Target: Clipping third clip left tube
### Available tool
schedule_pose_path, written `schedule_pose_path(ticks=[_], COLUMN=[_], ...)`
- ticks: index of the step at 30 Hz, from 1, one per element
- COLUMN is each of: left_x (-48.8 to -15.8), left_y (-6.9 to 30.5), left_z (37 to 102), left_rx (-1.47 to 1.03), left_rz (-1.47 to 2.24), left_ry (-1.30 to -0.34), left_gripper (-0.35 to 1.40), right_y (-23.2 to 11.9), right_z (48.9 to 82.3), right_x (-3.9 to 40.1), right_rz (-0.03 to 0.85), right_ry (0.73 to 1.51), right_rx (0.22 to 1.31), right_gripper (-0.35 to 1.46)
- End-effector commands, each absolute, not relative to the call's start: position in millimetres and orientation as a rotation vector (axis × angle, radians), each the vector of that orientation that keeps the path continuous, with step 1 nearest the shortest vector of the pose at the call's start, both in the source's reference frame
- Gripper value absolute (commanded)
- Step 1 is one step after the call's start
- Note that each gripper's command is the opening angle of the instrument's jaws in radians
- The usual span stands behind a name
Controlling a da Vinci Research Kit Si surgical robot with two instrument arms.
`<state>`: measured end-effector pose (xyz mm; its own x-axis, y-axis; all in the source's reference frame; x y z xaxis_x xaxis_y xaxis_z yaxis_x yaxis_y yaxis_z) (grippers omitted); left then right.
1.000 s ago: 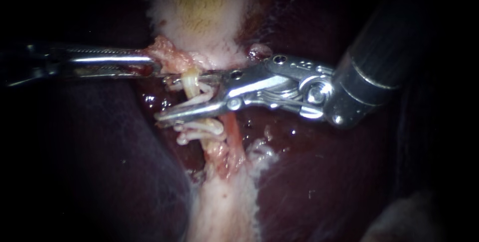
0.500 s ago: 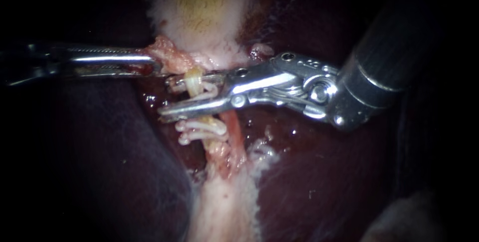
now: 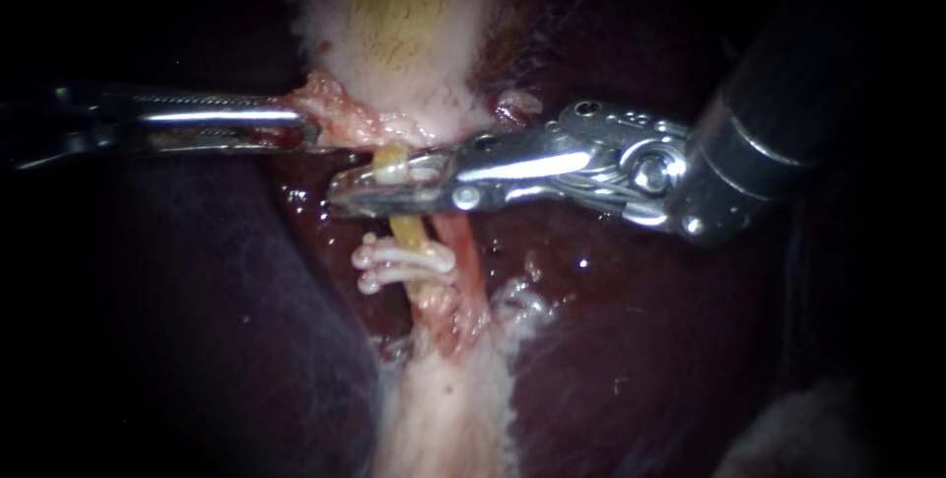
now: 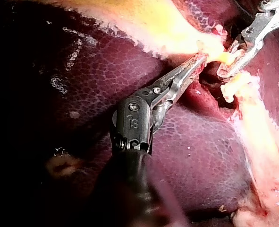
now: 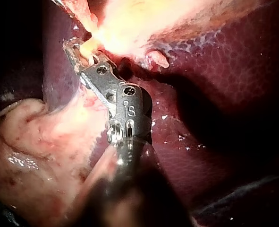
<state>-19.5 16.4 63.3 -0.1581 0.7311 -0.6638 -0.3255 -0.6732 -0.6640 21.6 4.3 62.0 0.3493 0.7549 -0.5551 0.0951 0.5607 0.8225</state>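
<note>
Right instrument's silver tool [image 3: 345,192] clenches on the pale yellow left tube [image 3: 406,232], white clips [image 3: 404,261] just beside it, while left instrument's tool [image 3: 307,133] grips pink tissue [image 3: 340,113], likely for tension.

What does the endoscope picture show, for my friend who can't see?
My shiny silver right instrument is clamped on the thin pale yellow tube, just above white clips. My slender silver left instrument holds pink tissue beside dark red liver.

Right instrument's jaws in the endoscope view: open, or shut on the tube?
Shut on the left tube. The right instrument has both jaws pressing the yellowish tube from opposite sides, above two white clips.
</note>
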Motion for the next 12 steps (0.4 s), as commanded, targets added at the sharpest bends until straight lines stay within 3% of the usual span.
schedule_pose_path(ticks=[1, 12], left_x=[-19.4, -19.5], left_y=[16.4, 16.4], left_z=[63.3, 63.3], left_rx=[-1.396, -1.396], left_rz=[1.903, 1.903], left_ry=[-0.484, -0.483], left_gripper=[-0.35, -0.35], right_y=[4.3, 4.4], right_z=[62.0, 62.3], right_x=[21.6, 21.6], right_rz=[0.512, 0.504], right_ry=[1.158, 1.158], right_rx=[0.902, 0.91], right_gripper=[-0.35, -0.35])
